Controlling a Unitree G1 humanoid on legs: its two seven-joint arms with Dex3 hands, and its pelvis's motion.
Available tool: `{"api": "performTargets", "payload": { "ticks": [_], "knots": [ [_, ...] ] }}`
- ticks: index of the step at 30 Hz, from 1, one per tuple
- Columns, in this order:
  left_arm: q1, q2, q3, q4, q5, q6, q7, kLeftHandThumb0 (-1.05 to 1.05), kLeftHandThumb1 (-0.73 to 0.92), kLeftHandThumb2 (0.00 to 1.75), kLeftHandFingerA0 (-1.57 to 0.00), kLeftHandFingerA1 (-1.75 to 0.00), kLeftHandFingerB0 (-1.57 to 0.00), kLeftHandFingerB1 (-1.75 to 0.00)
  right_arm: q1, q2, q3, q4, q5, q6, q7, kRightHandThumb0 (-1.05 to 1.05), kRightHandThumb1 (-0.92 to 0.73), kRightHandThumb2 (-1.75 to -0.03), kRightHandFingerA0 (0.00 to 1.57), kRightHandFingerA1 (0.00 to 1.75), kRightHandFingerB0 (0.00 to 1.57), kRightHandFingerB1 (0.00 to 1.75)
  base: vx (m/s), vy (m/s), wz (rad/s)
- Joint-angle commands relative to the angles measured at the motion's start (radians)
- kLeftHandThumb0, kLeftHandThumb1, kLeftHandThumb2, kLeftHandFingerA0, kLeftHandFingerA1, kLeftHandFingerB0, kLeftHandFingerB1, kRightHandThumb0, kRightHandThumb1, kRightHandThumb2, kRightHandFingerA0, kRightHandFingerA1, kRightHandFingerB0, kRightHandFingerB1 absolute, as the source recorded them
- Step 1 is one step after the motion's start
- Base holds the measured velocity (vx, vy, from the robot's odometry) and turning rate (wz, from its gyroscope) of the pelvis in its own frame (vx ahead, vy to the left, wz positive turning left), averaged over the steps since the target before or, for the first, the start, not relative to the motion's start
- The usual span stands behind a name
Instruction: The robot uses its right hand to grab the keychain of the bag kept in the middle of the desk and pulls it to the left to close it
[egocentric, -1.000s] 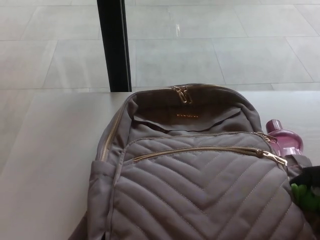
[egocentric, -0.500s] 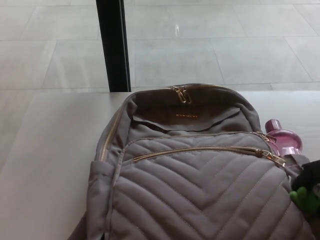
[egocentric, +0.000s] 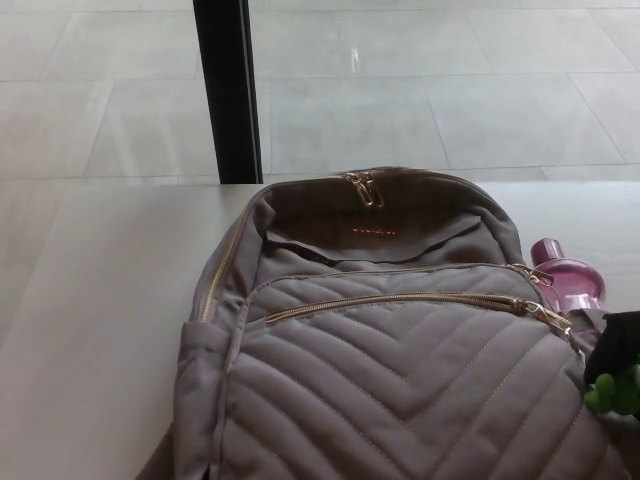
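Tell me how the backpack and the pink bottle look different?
The backpack is greyish-brown quilted fabric; the bottle is shiny, see-through pink. The backpack is big and fills the middle of the desk; the bottle is small, showing only partly at the backpack's right edge. Both are on the pale desk.

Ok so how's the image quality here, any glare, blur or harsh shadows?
Head view: soft overall, stitching on the backpack readable but not crisp; a small glare streak on the floor tiles; light even and diffuse, the pale desk washed out with hardly any shadow; the right hand, cropped at the lower right edge, is dark and blurred.
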Motion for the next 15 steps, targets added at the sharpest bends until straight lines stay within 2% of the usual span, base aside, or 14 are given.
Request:
{"api": "performTargets", "payload": {
  "ticks": [1, 2, 3, 4, 9, 11, 15],
  "knots": [
    [0.007, 0.004, 0.005, 0.0, -0.009, -0.025, 0.007, -0.95, 0.82, 1.02, -0.68, -0.67, -0.59, -0.56, 0.007, 0.05, -0.013, 0.041, -0.035, -0.11, -0.123, -0.17, -0.49, -1.1, 0.94, 1.75, 0.75, 1.57, 0.0, 0.0, 0.0],
    [0.006, 0.004, 0.005, 0.001, -0.009, -0.024, 0.008, -0.95, 0.82, 1.02, -0.68, -0.67, -0.59, -0.56, 0.006, 0.053, -0.013, 0.045, -0.038, -0.114, -0.124, -0.17, -0.49, -1.1, 0.94, 1.75, 0.75, 1.57, 0.0, 0.0, 0.0],
    [0.007, 0.005, 0.005, 0.002, -0.007, -0.029, 0.006, -0.9, 0.92, 0.84, -0.67, -0.63, -0.6, -0.5, 0.006, 0.06, -0.021, 0.047, -0.044, -0.114, -0.138, -0.19, -0.45, -1.14, 0.95, 1.75, 0.76, 1.55, 0.0, 0.0, 0.0],
    [0.007, 0.005, 0.003, 0.004, -0.005, -0.028, 0.009, -0.9, 0.92, 0.81, -0.64, -0.61, -0.6, -0.51, 0.006, 0.067, -0.026, 0.051, -0.045, -0.117, -0.146, -0.18, -0.47, -1.1, 0.95, 1.75, 0.8, 1.47, 0.0, 0.0, 0.0],
    [0.01, 0.004, 0.007, 0.004, -0.009, -0.03, 0.007, -0.89, 0.92, 0.84, -0.68, -0.61, -0.6, -0.5, 0.002, 0.08, -0.032, 0.061, -0.049, -0.123, -0.155, -0.2, -0.47, -1.08, 0.96, 1.75, 0.8, 1.45, 0.0, 0.0, 0.0],
    [0.013, 0.005, 0.004, 0.006, -0.004, -0.038, 0.009, -0.89, 0.92, 0.82, -0.64, -0.61, -0.59, -0.51, -0.002, 0.096, -0.039, 0.069, -0.032, -0.13, -0.167, -0.15, -0.45, -1.08, 0.94, 1.75, 0.76, 1.53, 0.0, 0.0, 0.0],
    [0.009, 0.01, 0.011, 0.017, -0.011, -0.031, 0.006, -0.9, 0.92, 0.81, -0.64, -0.61, -0.6, -0.52, -0.021, 0.156, -0.057, 0.056, 0.019, -0.092, -0.17, -0.08, -0.41, -1.13, 0.91, 1.75, 0.77, 1.51, 0.0, 0.0, 0.0]
  ]
}}
